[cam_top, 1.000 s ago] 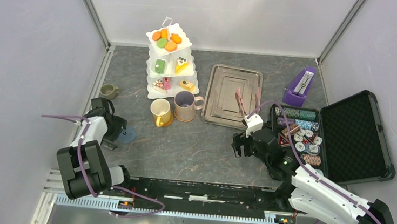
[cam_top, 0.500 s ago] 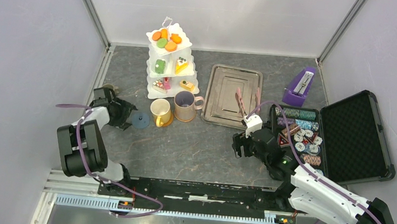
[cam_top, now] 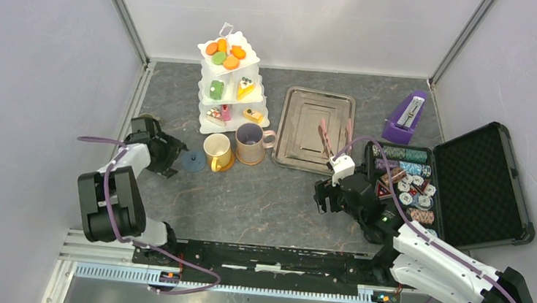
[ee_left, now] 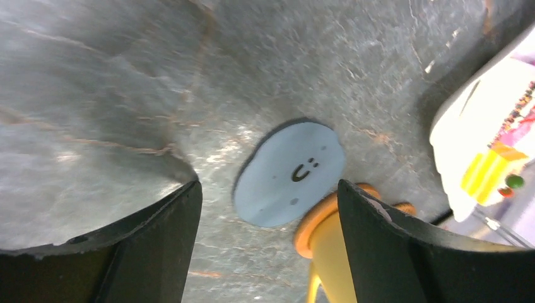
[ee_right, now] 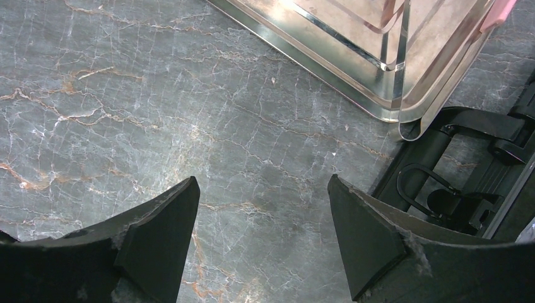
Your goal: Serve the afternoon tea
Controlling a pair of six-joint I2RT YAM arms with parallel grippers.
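Observation:
The white three-tier stand [cam_top: 229, 89] holds small cakes and round biscuits at the back left of the table; its edge [ee_left: 479, 132] shows in the left wrist view. In front of it stand a yellow mug [cam_top: 216, 152] [ee_left: 328, 249] and a beige-lilac mug [cam_top: 250, 144]. A pale blue round disc with a smiley face [cam_top: 193, 162] [ee_left: 290, 173] lies flat just left of the yellow mug. My left gripper [cam_top: 169, 159] [ee_left: 268, 192] is open, low over the table, with the disc just beyond its fingertips and untouched. My right gripper [cam_top: 324, 197] [ee_right: 262, 189] hangs open over bare table.
A steel tray [cam_top: 316, 119] [ee_right: 378, 104] with pink-tipped clear tongs [cam_top: 323, 136] lies right of the mugs. An open black case [cam_top: 483, 178] [ee_right: 454, 183] with poker chips [cam_top: 409, 186] sits at the right. A purple metronome [cam_top: 405, 119] stands behind it. Walls close in on the left, back and right.
The blue disc has gone a little way up to beside the yellow mug. The left gripper swung the same way and now stands just short of it. The right arm is still.

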